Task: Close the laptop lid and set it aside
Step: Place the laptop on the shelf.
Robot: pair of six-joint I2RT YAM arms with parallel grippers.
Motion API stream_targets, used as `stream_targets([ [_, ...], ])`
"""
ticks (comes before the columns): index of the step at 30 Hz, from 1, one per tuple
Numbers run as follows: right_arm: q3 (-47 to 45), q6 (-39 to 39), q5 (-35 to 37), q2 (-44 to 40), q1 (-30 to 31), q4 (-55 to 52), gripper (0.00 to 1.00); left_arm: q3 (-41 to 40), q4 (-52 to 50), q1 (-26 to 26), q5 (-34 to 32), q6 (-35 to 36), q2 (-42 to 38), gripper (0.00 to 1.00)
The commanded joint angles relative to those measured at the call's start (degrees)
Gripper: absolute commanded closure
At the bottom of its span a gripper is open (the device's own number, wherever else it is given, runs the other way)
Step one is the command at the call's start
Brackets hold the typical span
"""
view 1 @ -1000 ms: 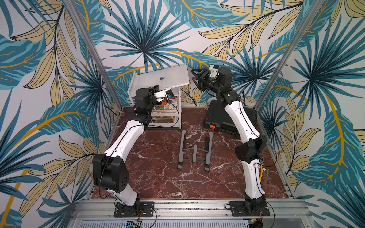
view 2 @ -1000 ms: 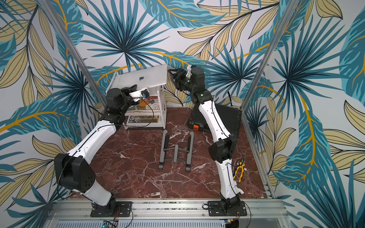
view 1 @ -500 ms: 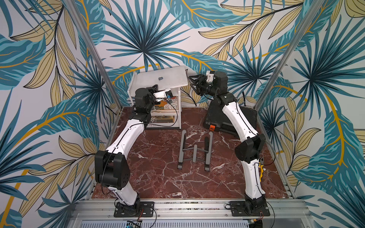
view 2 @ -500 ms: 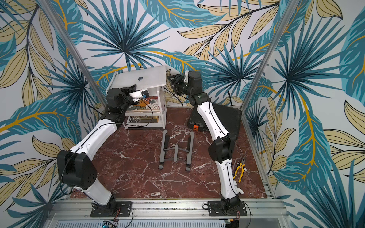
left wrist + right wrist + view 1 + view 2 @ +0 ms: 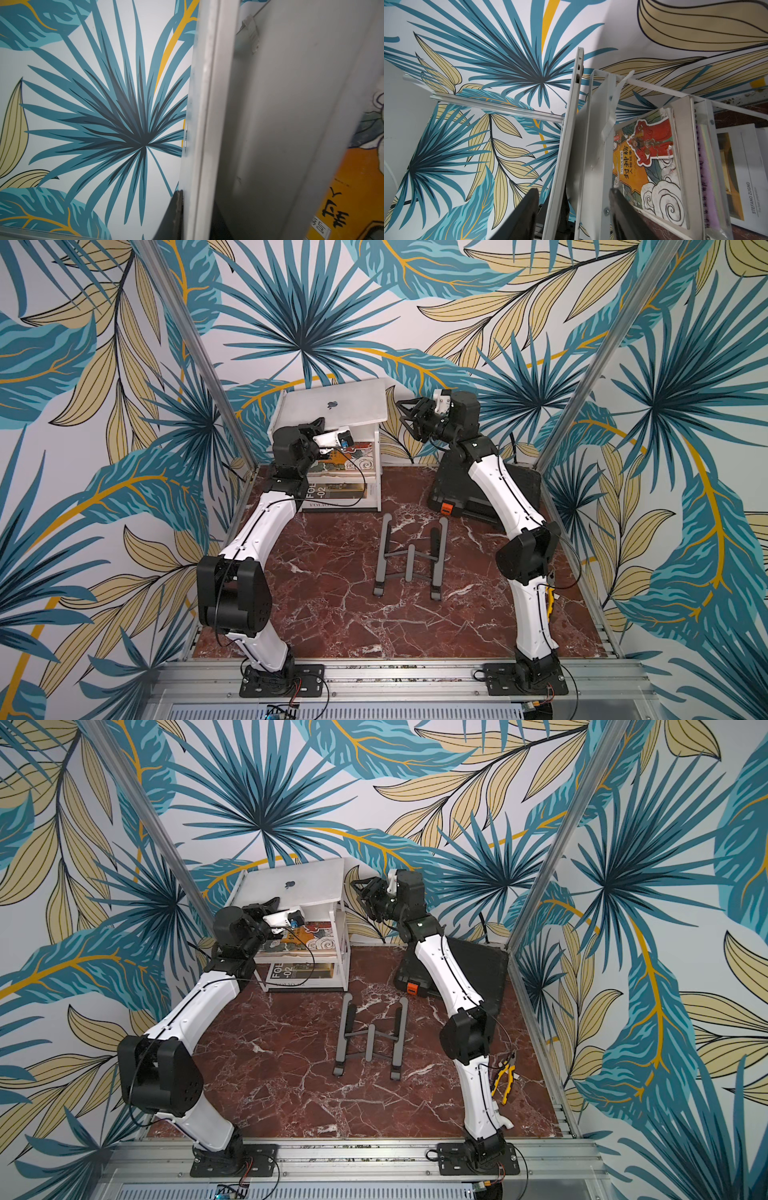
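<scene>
1. The laptop is a slim silver slab with its lid shut and the dark apple logo facing up. It rests on top of the white shelf rack at 11 o'clock on the table.
2. My left pincer is clamped on its 7 o'clock edge. My right pincer stands half wide at its 3 o'clock side, holding nothing.
3. Only the right wrist view shows the laptop's side ports and a wedge-shaped gap between the laptop and the rack's top board.
4. The rack holds an illustrated Chinese book on its middle shelf and a magazine on the shelf below.
</scene>
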Motion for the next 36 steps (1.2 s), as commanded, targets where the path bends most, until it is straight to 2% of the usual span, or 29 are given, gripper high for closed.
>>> stream_targets([
  [1, -0.9, -1.2, -1.1, -2.6, 0.2, 2.2, 0.42, -0.5, 4.5, 2.9, -3.9, -3.9, 1.4, 0.80],
  [5, -1.1, -1.1, -1.4, -2.6, 0.2, 2.4, 0.42, -0.7, 5.1, 3.0, -4.3, -3.5, 1.8, 0.79],
  [7, -1.2, -1.1, -1.4, -2.5, 0.2, 2.5, 0.42, -1.1, 5.8, 3.1, -4.2, -4.0, 1.5, 0.72],
  [16, -2.5, -0.5, -1.4, -2.7, 0.3, 3.9, 0.42, -1.6, 4.7, 3.2, -3.2, -5.4, 0.0, 0.69],
  [19, -2.8, -0.5, -1.3, -3.0, 0.2, 4.0, 0.42, -2.4, 4.9, 2.9, -3.3, -5.5, -0.5, 0.58],
  [23, -3.2, -0.5, -1.5, -3.3, 0.2, 4.0, 0.42, -3.4, 4.5, 2.7, -3.6, -5.6, -1.2, 0.54],
  [25, -3.4, -0.5, -1.7, -3.6, 0.3, 4.4, 0.42, -4.3, 5.2, 2.6, -3.6, -5.3, -1.5, 0.38],
  [28, -3.4, -0.9, -1.9, -4.0, 0.4, 4.3, 0.42, -4.2, 4.1, 2.5, -3.6, -5.4, -1.5, 0.37],
  [34, -3.3, -0.9, -2.1, -3.7, 0.4, 4.5, 0.42, -4.8, 4.8, 2.0, -4.6, -5.1, -1.5, 0.08],
  [36, -3.3, -0.8, -2.0, -3.6, 0.4, 4.6, 0.42, -4.5, 3.5, 1.7, -4.6, -5.1, -1.3, 0.05],
])
